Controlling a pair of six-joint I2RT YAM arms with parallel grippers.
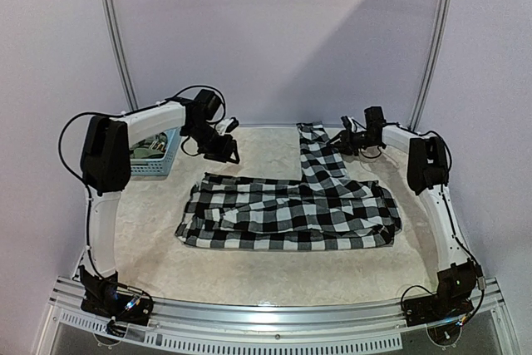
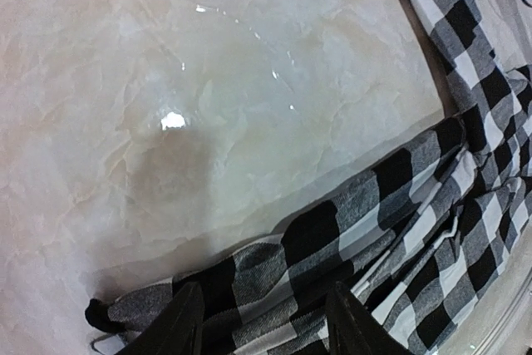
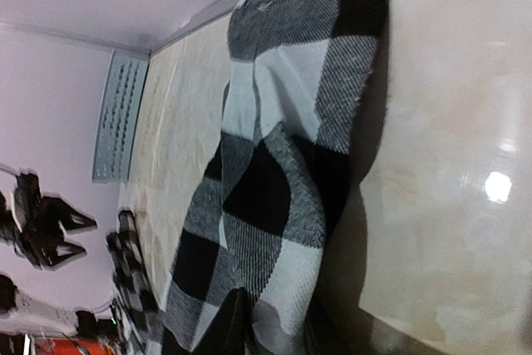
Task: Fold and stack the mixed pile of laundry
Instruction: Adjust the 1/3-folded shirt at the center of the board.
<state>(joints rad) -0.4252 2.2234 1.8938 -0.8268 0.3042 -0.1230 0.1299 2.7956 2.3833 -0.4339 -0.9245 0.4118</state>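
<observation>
The black-and-white checked shirt (image 1: 291,209) lies spread across the middle of the table, one sleeve (image 1: 314,143) reaching toward the back. My right gripper (image 1: 339,144) sits at that sleeve. In the right wrist view a fold of the checked shirt (image 3: 274,164) is between the closing fingers of the right gripper (image 3: 283,334). My left gripper (image 1: 230,154) hovers over the shirt's back left edge. In the left wrist view the left gripper (image 2: 264,326) is open, with only checked shirt cloth (image 2: 366,230) under its fingers (image 2: 179,322). A bit of olive-green cloth (image 1: 150,147) shows in the basket.
A light blue lattice basket (image 1: 158,164) stands at the back left, partly behind the left arm; the right wrist view shows this basket (image 3: 116,114) too. The marbled table (image 1: 249,276) ends at a metal rail along the near edge. Walls close off the back.
</observation>
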